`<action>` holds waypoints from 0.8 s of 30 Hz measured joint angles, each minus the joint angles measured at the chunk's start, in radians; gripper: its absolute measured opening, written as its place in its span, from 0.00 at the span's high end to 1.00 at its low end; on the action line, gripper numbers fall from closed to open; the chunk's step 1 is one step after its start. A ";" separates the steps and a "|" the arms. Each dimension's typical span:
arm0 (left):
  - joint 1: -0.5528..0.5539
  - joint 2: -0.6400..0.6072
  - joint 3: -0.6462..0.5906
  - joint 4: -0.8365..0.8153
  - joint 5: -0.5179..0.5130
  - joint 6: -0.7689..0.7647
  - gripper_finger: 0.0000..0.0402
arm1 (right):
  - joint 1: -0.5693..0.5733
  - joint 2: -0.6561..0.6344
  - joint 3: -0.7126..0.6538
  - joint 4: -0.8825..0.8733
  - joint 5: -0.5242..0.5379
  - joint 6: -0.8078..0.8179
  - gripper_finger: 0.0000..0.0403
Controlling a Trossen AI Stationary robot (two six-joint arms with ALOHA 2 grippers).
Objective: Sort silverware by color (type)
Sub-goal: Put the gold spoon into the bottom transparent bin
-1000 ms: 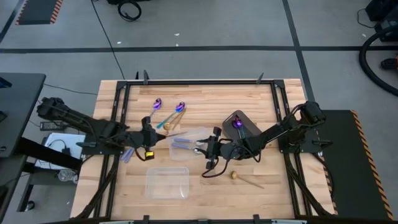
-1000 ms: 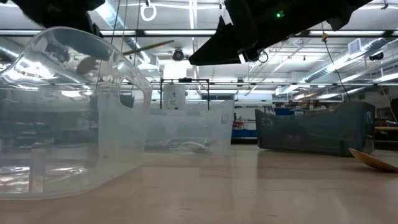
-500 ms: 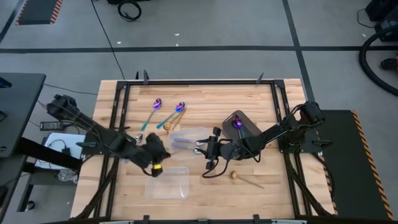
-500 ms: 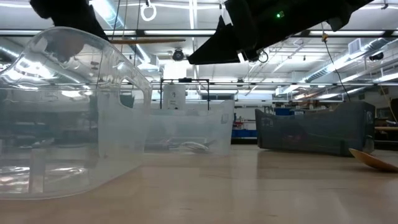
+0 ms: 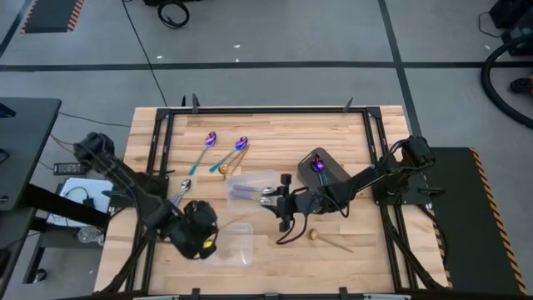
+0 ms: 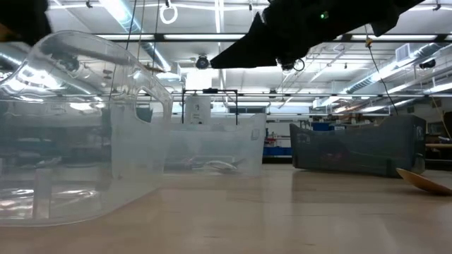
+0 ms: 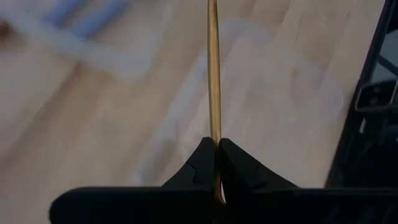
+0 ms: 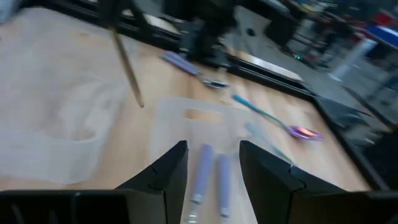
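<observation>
**Gold spoon held over near tray; right arm waits at far tray**

Gold spoon (image 7: 213,74) is clamped by its handle in the left gripper (image 5: 202,239), fingers clenched on it, poised above the near clear tray (image 5: 237,244), presumably so it drops with its own colour. Loose purple-blue spoons (image 5: 223,147) lie on the table (image 5: 275,133) towards the back, unsorted. Far clear tray (image 5: 254,179) holds purple-handled pcs. Right gripper (image 5: 277,202) hovers at it, fingers spread, nothing held. Dark grey tray (image 5: 333,171) holds one purple spoon.
</observation>
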 joint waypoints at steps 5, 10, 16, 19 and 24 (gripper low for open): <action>-0.070 0.041 0.000 -0.008 -0.005 -0.132 0.96 | 0.021 0.000 0.000 -0.025 -0.076 -0.010 0.61; -0.113 0.076 -0.001 0.025 -0.059 -0.197 0.96 | 0.070 0.000 0.000 -0.051 -0.056 -0.053 0.61; -0.116 0.103 -0.001 0.082 -0.067 -0.221 0.96 | 0.136 0.000 0.000 -0.066 -0.056 -0.081 0.61; -0.106 0.125 0.018 0.071 -0.068 -0.220 0.96 | 0.154 0.000 0.000 -0.096 -0.056 -0.081 0.61; -0.084 0.176 0.058 0.026 -0.066 -0.202 0.96 | 0.170 0.000 0.000 -0.136 -0.109 -0.078 0.61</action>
